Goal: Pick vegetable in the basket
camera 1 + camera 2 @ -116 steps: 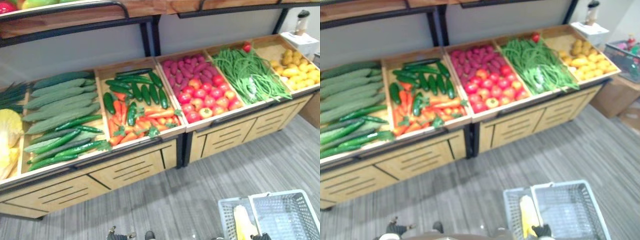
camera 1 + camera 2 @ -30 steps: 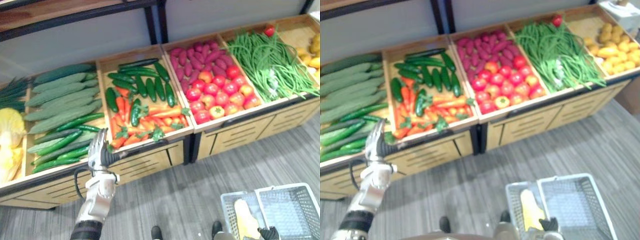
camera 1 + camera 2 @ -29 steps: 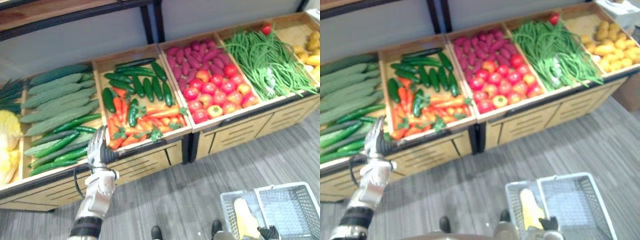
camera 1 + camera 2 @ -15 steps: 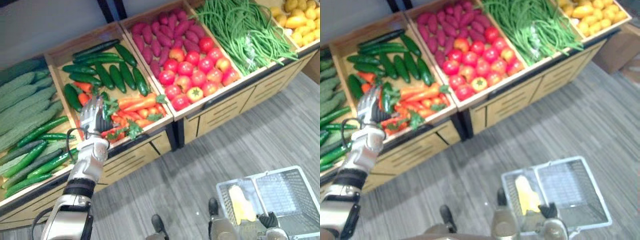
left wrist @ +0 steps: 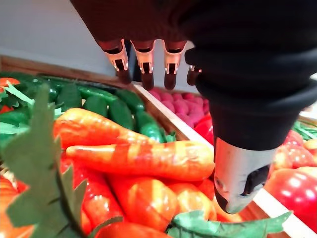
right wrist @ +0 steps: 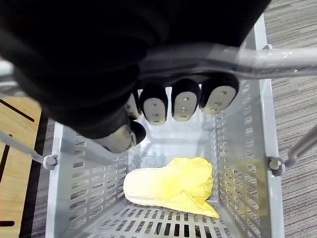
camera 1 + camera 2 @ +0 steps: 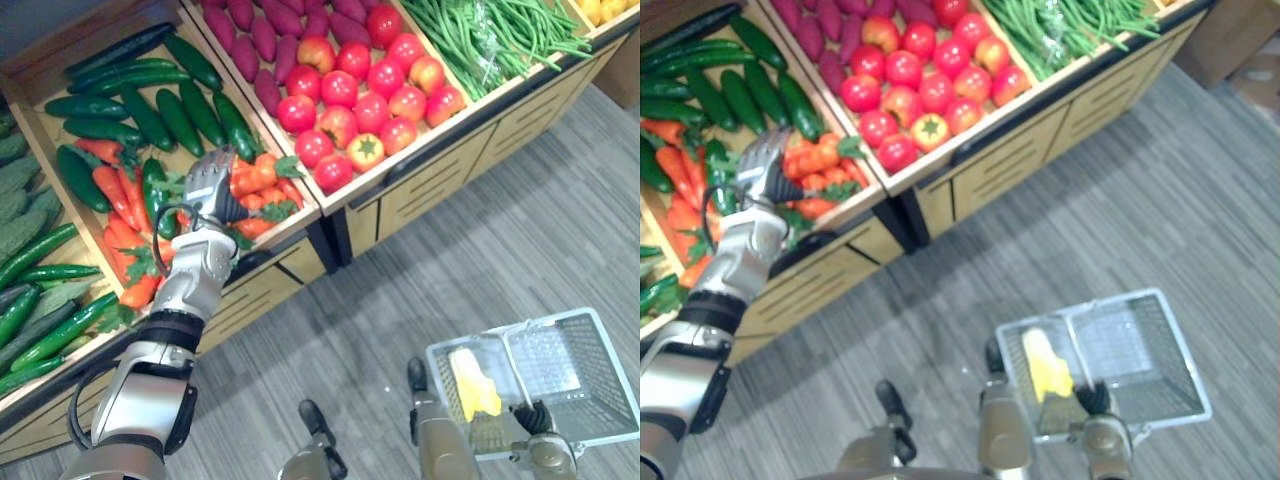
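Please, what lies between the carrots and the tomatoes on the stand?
A wooden divider wall stands between the carrots and the tomatoes, with nothing else there; the left eye view shows it.

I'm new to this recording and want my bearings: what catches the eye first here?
The left robot hand, fingers straight, is poised over the orange carrots, which lie in front of dark green cucumbers and beside red tomatoes. Lower down, the right robot hand is curled round the handle of a grey basket that holds one yellow leafy vegetable.
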You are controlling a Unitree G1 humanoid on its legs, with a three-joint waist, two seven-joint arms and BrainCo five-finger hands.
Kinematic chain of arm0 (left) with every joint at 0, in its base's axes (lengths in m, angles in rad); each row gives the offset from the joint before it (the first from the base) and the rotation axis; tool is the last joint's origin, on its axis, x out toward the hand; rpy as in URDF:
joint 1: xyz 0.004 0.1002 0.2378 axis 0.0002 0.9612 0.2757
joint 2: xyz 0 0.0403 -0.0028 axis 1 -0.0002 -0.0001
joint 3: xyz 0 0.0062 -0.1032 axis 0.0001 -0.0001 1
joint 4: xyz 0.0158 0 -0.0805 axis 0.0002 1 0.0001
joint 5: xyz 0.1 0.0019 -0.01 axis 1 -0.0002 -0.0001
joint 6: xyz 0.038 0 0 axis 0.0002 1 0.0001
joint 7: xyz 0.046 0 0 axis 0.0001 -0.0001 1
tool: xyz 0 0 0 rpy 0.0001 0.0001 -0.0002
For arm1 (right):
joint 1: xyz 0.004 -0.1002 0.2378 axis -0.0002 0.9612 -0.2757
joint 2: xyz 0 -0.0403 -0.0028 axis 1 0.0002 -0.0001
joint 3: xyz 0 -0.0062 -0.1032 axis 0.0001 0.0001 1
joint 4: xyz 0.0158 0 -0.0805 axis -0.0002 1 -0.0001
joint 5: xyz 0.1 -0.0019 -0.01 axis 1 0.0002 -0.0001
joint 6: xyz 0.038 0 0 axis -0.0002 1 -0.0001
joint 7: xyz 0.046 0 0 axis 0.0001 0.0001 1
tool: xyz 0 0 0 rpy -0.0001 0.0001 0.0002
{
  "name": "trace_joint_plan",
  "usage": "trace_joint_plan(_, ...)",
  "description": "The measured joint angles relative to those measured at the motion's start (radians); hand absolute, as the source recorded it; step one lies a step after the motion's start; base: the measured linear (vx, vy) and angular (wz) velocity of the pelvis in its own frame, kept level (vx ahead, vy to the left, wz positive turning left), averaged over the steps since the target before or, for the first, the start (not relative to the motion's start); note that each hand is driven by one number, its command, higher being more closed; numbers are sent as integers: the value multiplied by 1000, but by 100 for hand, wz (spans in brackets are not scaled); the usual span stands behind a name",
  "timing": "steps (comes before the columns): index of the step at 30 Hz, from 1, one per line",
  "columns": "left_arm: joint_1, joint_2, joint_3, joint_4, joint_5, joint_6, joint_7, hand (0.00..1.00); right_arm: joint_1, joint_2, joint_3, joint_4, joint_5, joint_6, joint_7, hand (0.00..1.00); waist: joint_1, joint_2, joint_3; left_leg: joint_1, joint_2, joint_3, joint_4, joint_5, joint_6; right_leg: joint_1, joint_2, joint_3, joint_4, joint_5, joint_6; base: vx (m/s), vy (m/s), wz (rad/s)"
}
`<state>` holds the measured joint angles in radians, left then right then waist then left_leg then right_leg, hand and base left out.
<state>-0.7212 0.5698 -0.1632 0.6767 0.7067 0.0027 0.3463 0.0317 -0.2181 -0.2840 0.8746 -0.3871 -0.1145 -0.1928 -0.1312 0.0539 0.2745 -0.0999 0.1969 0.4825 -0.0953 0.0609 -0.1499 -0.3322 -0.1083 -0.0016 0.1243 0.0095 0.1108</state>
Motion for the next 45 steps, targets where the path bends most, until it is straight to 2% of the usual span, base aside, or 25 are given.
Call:
trace_joint_plan(11,-126,-22,57,87,8,73,-1,0,1,10,29,-40,5,-1,-3,100,8,-23,34,-23,2,11,0,1,0,-36,-3,10,17,0,0,17,-1,-1)
trace_joint_plan(16,-200,-54,98,128,7,89,-1,0,4,9,56,-52,7,-3,-10,100,28,-24,35,-37,7,27,0,2,-1,-61,0,14,20,3,-4,50,-6,-4)
trace_joint_plan(22,-237,-57,98,129,8,89,-1,0,10,10,99,-78,16,-7,-10,100,29,-43,46,-38,10,38,0,2,-2,-65,-3,16,20,3,-4,26,-3,-1)
trace_joint_plan(31,-242,-84,89,146,15,86,-47,0,12,11,102,-95,40,-8,-11,100,42,-45,47,-57,9,59,0,2,-2,-88,-7,14,22,3,-4,16,1,-1)
trace_joint_plan(32,-242,-97,86,146,15,84,-48,100,12,11,102,-96,40,-8,-11,100,49,-45,47,-57,9,60,0,2,-2,-89,-7,14,22,3,-4,42,2,-2)
trace_joint_plan(38,-229,-108,70,143,17,66,-61,100,12,11,103,-120,41,-6,-11,100,55,-46,48,-61,11,88,0,1,-2,-106,-6,20,40,3,-4,40,5,-3)
trace_joint_plan(45,-217,-101,74,143,44,66,-65,100,12,11,122,-126,41,-7,-16,100,55,-47,48,-52,13,115,0,1,-3,-108,-2,35,48,3,-3,35,3,-4)
